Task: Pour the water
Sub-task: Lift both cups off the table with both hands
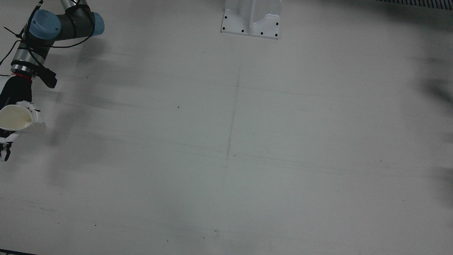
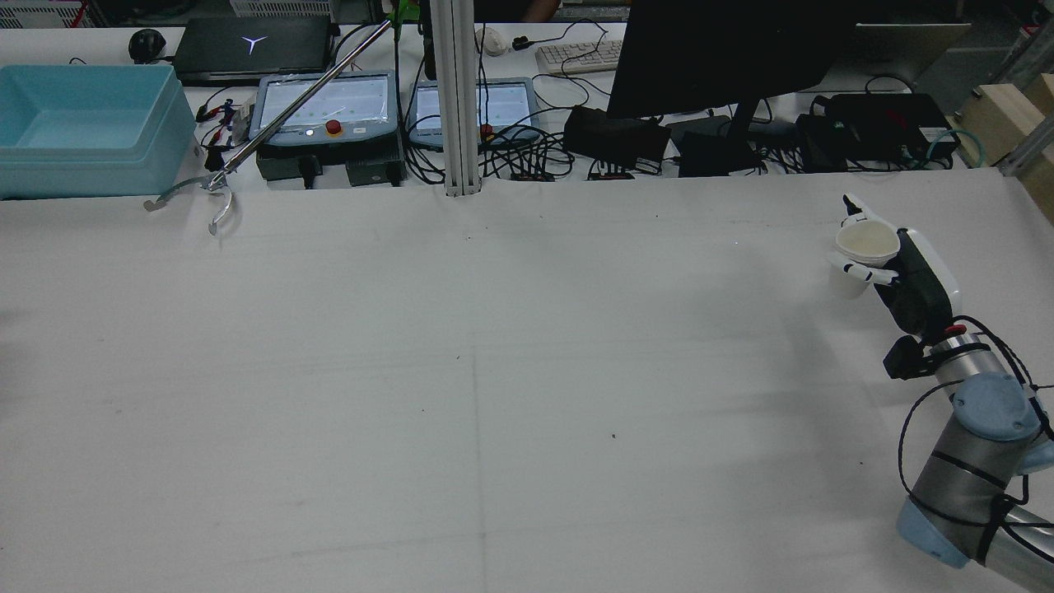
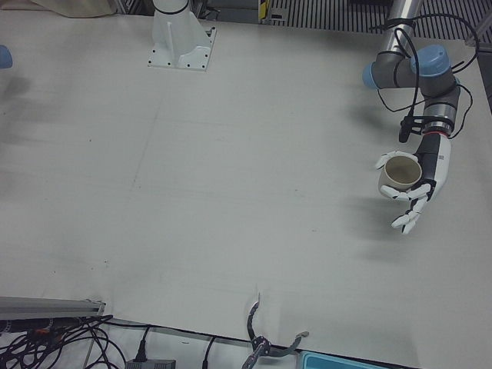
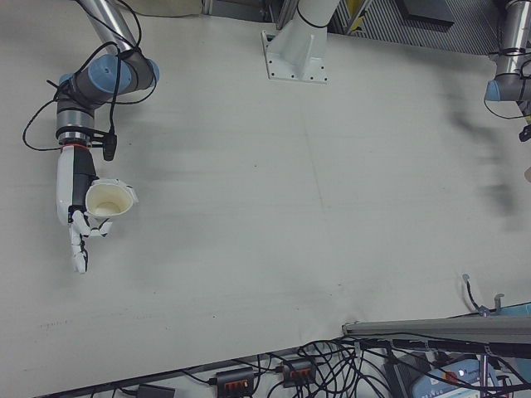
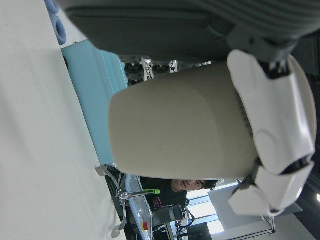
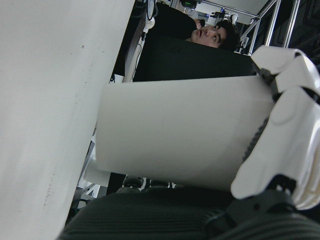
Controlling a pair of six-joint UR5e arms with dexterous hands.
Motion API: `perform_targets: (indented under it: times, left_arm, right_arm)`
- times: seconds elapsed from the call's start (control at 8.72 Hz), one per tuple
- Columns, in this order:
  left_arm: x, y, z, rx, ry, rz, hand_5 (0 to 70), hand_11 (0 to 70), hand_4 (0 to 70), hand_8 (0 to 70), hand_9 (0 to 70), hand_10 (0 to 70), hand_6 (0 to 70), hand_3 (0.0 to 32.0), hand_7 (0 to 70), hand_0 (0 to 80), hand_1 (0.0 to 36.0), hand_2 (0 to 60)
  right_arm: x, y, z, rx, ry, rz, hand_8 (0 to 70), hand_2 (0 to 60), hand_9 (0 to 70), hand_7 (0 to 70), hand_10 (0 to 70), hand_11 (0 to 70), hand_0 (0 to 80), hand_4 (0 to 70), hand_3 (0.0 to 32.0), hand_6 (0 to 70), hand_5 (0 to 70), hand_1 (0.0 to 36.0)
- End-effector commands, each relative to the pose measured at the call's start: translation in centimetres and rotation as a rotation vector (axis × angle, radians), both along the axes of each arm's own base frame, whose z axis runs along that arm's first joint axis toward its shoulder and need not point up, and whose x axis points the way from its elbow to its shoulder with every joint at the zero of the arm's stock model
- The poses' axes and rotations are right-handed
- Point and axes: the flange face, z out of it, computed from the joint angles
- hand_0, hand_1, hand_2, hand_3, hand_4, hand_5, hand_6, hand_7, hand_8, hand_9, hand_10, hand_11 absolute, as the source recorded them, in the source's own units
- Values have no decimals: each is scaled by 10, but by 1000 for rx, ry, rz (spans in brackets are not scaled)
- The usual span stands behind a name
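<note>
Your hands each clamp a cup, held clear above the table's side edges.
Between them the white table lies open.

Right hand grips its cup; left hand grips its cup.

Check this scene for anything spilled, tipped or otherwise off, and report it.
No spill shows on the table. Each robot hand holds a cup clear of it: the right robot hand a white cup, the left robot hand a beige cup. The oddity: they are at opposite edges, far apart for pouring.

Overhead front, high rear, two oblique front corners, two close wrist cameras; shared table.
</note>
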Motion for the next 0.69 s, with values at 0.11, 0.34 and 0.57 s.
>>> perform_targets:
  times: [0.11, 0.34, 0.57]
  left_arm:
    - [88, -45, -99, 82, 5, 141, 487, 176, 558, 85, 126, 115, 187, 0, 200, 498, 170, 384]
    - [185, -70, -188, 134, 41, 263, 490, 177, 563, 86, 127, 115, 189, 0, 202, 498, 170, 386]
    - [312, -68, -280, 167, 96, 381, 486, 177, 564, 87, 127, 116, 190, 0, 202, 497, 169, 384]
  right_arm:
    - [25, -14, -71, 50, -12, 48, 17, 407, 54, 125, 41, 74, 491, 251, 0, 56, 700, 220]
    - [28, -14, -94, 67, -23, 53, 13, 414, 49, 134, 37, 68, 491, 247, 0, 59, 700, 224]
    - [33, -15, -117, 91, 5, 67, 9, 418, 42, 136, 32, 61, 490, 240, 0, 61, 700, 224]
